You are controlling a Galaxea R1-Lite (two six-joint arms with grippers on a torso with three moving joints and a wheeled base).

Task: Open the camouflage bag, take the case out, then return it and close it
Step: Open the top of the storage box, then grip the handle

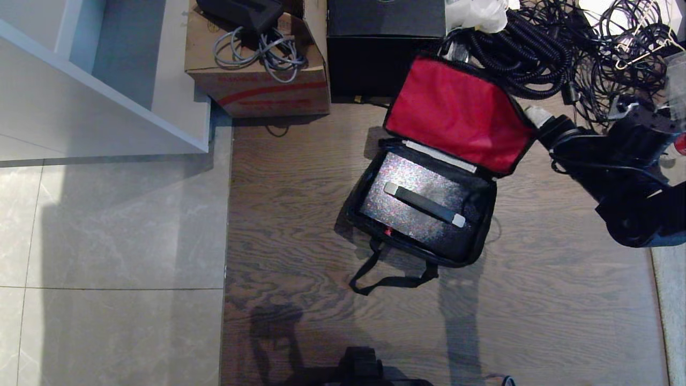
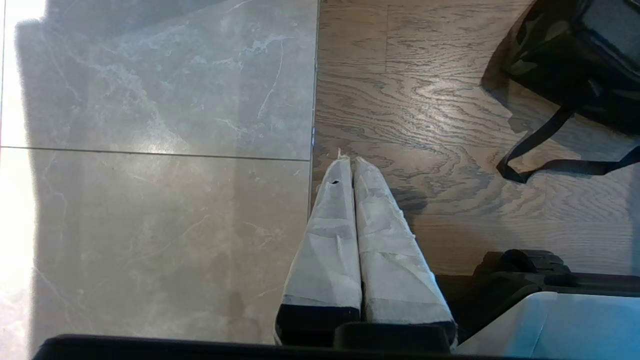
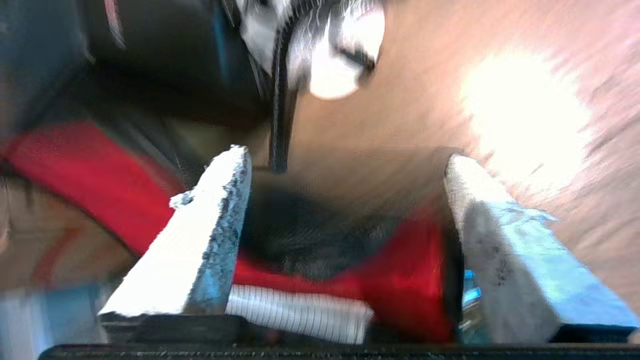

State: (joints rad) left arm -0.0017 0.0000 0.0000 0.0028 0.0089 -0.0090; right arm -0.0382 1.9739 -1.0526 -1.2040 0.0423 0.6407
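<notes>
One boxy soft camouflage bag (image 1: 423,214) with black trim lies right of centre in the head view on dark wood-grain floor (image 1: 300,214). Its single lid (image 1: 455,115), lined in smooth red fabric, stands thrown back toward the upper right, and one black strap loop (image 1: 386,273) trails from its lower edge. Inside sits one black speckled rectangular hard case (image 1: 415,206), filling the opening. The case's long axis runs from upper left to lower right, and its one bar handle (image 1: 424,203), black with two white ends, lies along the same diagonal.

At the top of the head view stand one brown cardboard box (image 1: 257,75) carrying a coil of grey cable, and one taller black box (image 1: 383,48); a tangle of black cables (image 1: 563,53) fills the upper right. Pale marbled tiles (image 1: 112,230) cover the left side.

The right gripper (image 3: 345,160) sits at the right edge of the head view, beside the lid's right corner. Its two white-wrapped fingers (image 3: 210,230) are spread wide and hold nothing; the blurred red behind them is probably the lid. The left gripper (image 2: 348,162), low in its wrist view, has its two taped fingers pressed together over the seam between tile and wood, empty.
</notes>
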